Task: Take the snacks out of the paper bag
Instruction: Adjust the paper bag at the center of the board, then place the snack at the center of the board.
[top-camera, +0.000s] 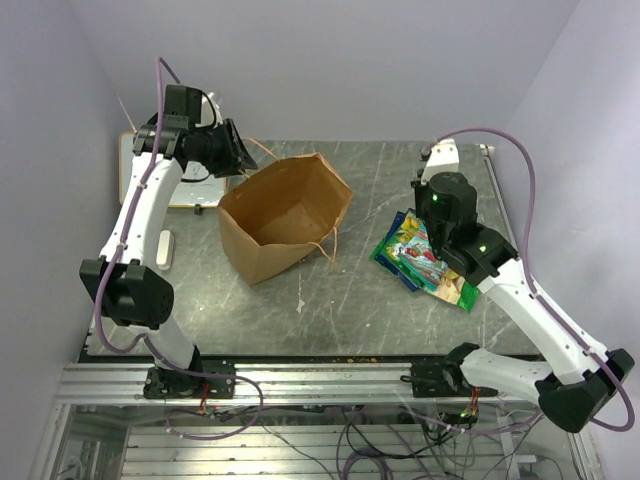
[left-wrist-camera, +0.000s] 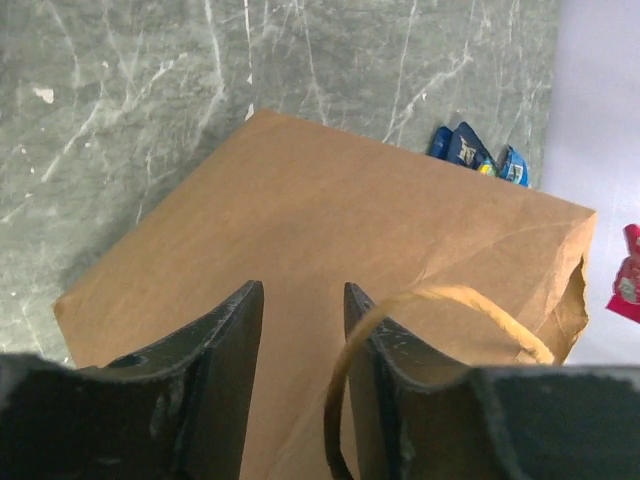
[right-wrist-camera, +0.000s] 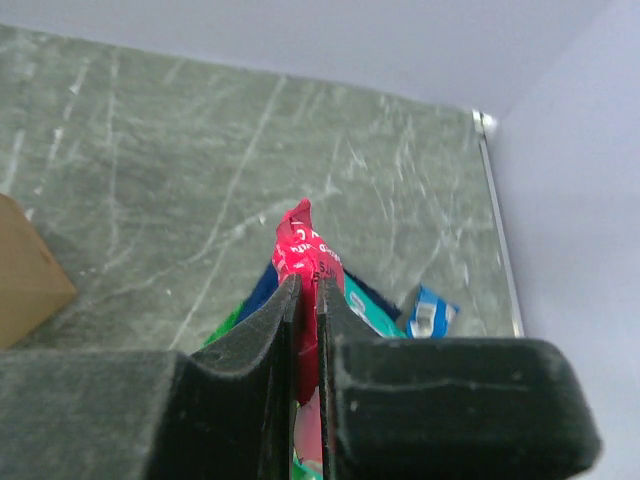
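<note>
Far left first: the left gripper (left-wrist-camera: 302, 300) sits at the far-left rim of the paper bag (top-camera: 262, 255). Its jaws are partly spread and there's nothing pinched between them. One thin twisted handle (left-wrist-camera: 450, 298) loops right past its right finger, though whether it actually rests on the finger is hard to call.

The bag itself stands left of centre on the grey table (top-camera: 400, 320), mouth gaping up at the overhead camera. No packets show inside from above, though the very bottom isn't fully visible. It looks like light kraft paper that will crumple and slide if nudged, so it'd likely need holding by the rim or a handle. The handles look flimsy, so the rim fold is probably the safer bite.

Moving right, the snacks (top-camera: 425, 262) are piled on the table well apart from the bag, a fan of blue, green and yellow foil packets overlapping each other. These are probably light, flat and slick. Lying flat, they give fingers little to catch, so a crimped end seam or an overhanging corner seems the best place to grab. A firm squeeze across the middle might crush whatever's inside.

Furthest right, the right gripper (right-wrist-camera: 308, 290) has its jaws closed nearly together on a red packet (right-wrist-camera: 303, 245), gripped edge-on with the top sticking up past the fingertips. It hangs over the pile, so this one looks close to being set down.
</note>
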